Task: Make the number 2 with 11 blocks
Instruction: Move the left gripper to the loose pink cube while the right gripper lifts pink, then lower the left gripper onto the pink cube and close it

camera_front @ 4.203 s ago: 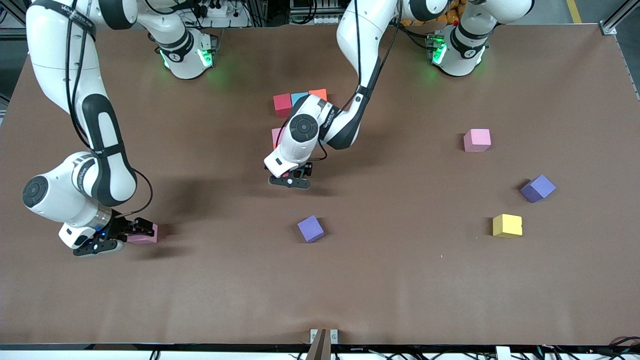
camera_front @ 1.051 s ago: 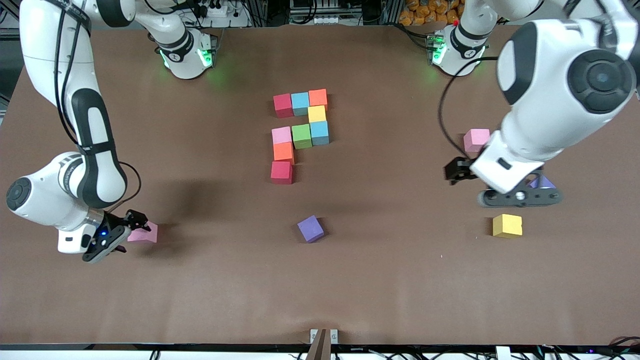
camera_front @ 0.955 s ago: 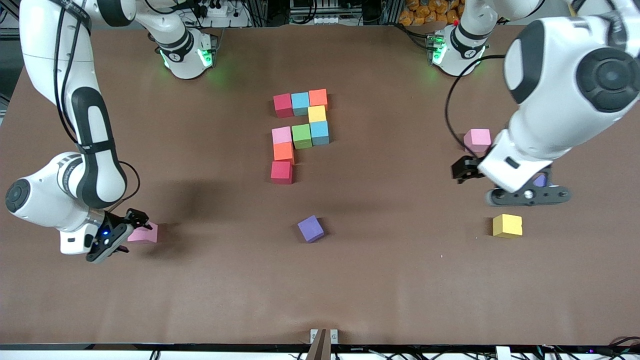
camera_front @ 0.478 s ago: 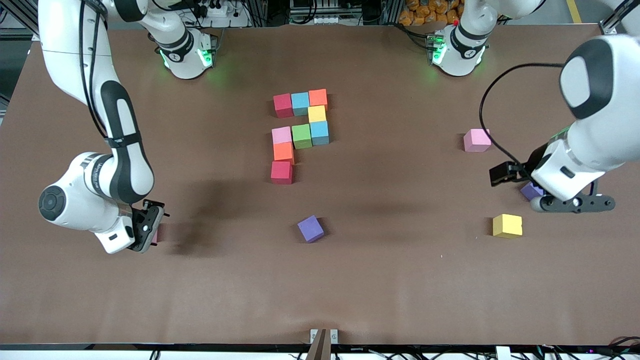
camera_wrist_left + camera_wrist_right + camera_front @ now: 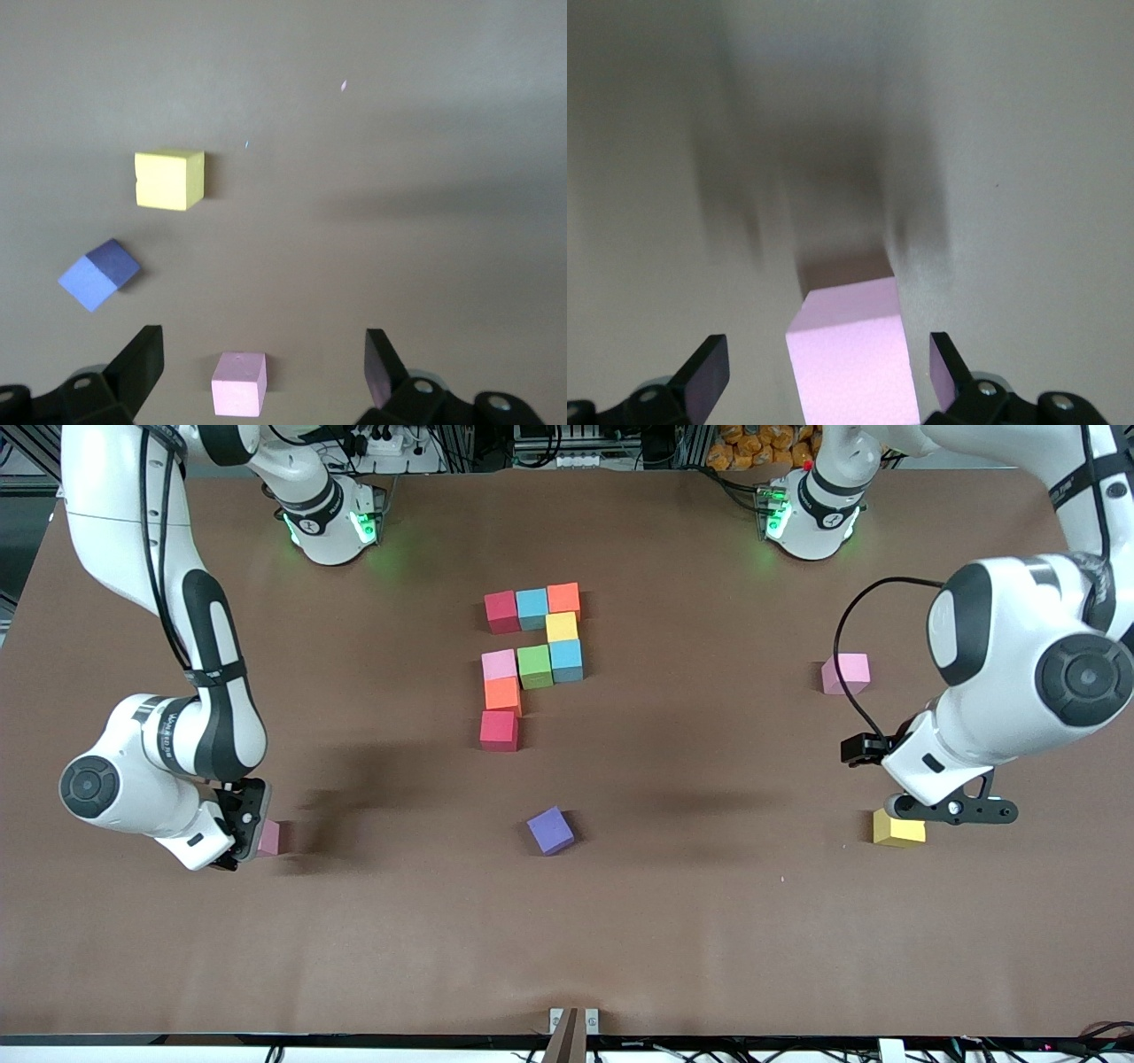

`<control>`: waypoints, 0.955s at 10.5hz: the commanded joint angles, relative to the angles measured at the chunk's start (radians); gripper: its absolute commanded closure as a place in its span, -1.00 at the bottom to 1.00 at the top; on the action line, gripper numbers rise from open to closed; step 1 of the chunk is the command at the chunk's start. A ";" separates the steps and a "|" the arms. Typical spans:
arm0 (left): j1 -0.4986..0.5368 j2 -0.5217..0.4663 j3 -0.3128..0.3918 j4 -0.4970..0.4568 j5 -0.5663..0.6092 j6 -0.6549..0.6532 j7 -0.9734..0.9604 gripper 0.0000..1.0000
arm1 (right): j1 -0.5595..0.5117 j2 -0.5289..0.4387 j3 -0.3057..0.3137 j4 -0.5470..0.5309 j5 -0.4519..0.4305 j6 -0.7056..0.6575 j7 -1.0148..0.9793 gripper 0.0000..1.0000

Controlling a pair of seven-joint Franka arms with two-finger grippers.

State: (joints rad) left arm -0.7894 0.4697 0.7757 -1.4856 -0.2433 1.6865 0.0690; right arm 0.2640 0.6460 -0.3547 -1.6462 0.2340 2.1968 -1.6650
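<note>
**Two open hands above loose cubes; the figure 2 is part-built**

The right hand (image 5: 244,828), jaws apart, straddles a pink cube (image 5: 850,354) at the right arm's end of the bench (image 5: 567,939). A skewed descent could clip the cube's edge and push it aside. The left hand (image 5: 952,808), also open and empty, hangs over a yellow cube (image 5: 897,831) with another pink cube (image 5: 845,672) and a purple cube (image 5: 97,274) nearby; closing on the wrong one would spoil the count. Nine blocks (image 5: 532,660) sit joined mid-bench; a careless placement may nudge them. All cubes look matte, foam-like, sharp-edged and equal in size, so probably light and easily shifted. Another purple cube (image 5: 550,830) lies apart.
</note>
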 commanded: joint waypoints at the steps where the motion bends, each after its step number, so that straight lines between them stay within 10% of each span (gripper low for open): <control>1: -0.007 -0.147 -0.027 -0.221 0.039 0.132 0.003 -1.00 | -0.014 0.001 0.000 -0.007 -0.018 0.007 -0.079 -1.00; 10: 0.038 -0.348 -0.041 -0.568 0.222 0.343 -0.003 -1.00 | -0.029 0.049 0.014 -0.012 -0.005 0.060 -0.116 -1.00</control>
State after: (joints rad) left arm -0.7644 0.2091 0.7539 -1.9475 -0.0592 1.9708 0.0741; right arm 0.2363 0.6834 -0.3501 -1.6531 0.2329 2.2334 -1.7601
